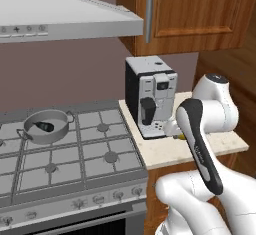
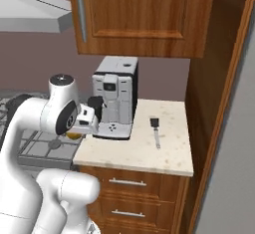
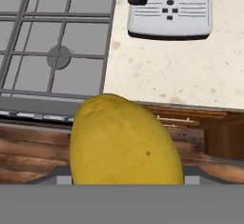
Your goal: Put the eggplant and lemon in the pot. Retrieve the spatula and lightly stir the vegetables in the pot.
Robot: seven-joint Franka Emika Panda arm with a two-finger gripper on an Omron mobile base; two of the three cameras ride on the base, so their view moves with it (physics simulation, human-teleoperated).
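Lemon (image 3: 125,142) sits closest to the hand camera, big and yellow at the bottom of the hand view, held up above the front edge of the desk (image 3: 190,70) where it meets the stove (image 3: 57,42). From the right base view a bit of yellow peeks out under the white wrist, at the gripper (image 2: 74,134); the fingers themselves are hidden, so I cannot tell for certain how they stand, though the lemon hangs there off the desk.

Just beyond the lemon, on the desk, stands a coffee machine (image 1: 150,96), its drip tray facing forward, close beside the wrist. To its right lies the spatula (image 2: 156,131), flat on the speckled top with the black blade toward the wall, well apart from the gripper.

Further left across the stove grates, the pot (image 1: 46,125) rests on a rear burner with the eggplant (image 1: 44,126) inside it. Between hand and pot lie open burners. A range hood (image 1: 70,16) and wooden cabinet (image 2: 144,14) hang above.
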